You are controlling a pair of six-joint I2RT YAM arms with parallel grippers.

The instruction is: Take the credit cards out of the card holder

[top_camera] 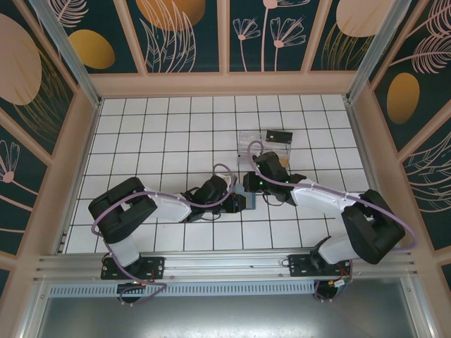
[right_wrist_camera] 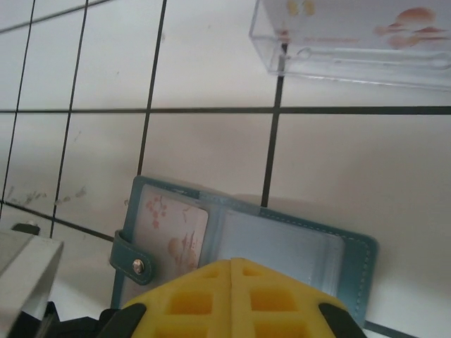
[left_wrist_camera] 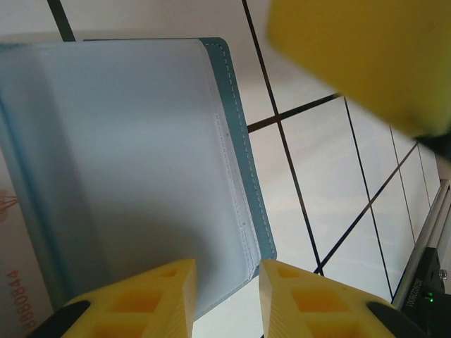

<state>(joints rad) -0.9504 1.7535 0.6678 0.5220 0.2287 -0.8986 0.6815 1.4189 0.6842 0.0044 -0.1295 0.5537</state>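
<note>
Left wrist: left gripper (left_wrist_camera: 227, 273) jaws stood narrowly apart over the card holder (left_wrist_camera: 127, 162), with no hold on it that could be made out. Right gripper (right_wrist_camera: 232, 262) was fully closed, nothing visible between its pads, tips at the opened card holder mid-table. A floral card (right_wrist_camera: 173, 229) sat in its pocket, so extraction looked not begun. Beyond lay the clear box (right_wrist_camera: 352, 42) and the black card (top_camera: 280, 136).
</note>
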